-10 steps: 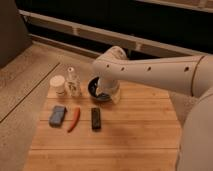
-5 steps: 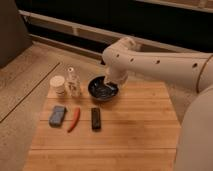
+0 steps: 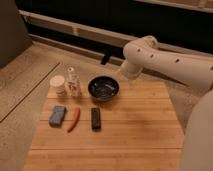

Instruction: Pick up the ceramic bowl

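- Since half a second ago the arm (image 3: 165, 57) has swung up and to the right, away from the ceramic bowl (image 3: 103, 89); a second ago it lay over the bowl and hid part of it, and the whole bowl now shows.
- The other things on the tabletop (image 3: 140, 132) lie where they lay before.
- Camera view: the claw (image 3: 123, 72) is at the low end of the white arm, over the far edge of the tabletop, just right of and beyond the bowl's rim. It is not touching the bowl.
- I cannot tell whether the claw is apart or together; the arm's own bulk hides it.
- The ceramic bowl sits upright on the wooden tabletop near the far edge, about mid-width. It is glossy and dark, with pale streaks inside.
- Left of the bowl stands a small clear bottle (image 3: 74, 82), and just left of that a white cup (image 3: 58, 85).
- In a nearer row lie a blue packet (image 3: 57, 115), a thin red-orange item (image 3: 74, 119) and a dark bar (image 3: 95, 119), side by side and apart from each other.
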Tool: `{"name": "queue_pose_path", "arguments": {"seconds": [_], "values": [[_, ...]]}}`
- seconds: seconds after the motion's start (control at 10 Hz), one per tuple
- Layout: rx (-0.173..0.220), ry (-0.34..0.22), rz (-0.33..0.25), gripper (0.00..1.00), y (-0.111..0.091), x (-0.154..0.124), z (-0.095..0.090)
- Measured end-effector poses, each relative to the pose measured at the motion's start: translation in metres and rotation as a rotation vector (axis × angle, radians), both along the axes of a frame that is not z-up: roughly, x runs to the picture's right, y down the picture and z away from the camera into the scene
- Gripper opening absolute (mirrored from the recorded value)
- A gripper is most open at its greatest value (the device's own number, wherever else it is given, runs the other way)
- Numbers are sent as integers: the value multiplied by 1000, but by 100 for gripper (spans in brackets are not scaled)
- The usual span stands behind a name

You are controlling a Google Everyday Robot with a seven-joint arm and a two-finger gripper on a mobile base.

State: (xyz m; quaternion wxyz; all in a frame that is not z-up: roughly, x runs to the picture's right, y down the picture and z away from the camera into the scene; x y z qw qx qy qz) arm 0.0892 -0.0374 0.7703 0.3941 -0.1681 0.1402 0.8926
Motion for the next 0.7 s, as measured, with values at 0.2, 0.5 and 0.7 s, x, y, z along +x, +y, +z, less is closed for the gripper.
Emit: {"name": "queue_pose_path", "arguments": {"seconds": [0.2,0.5,0.7], "values": [[-6,-79,-66,65,5,-23,9],[-69,-153,-142,65,26,-47,30],[-120,-161,-153,65,41,-44,46]]}}
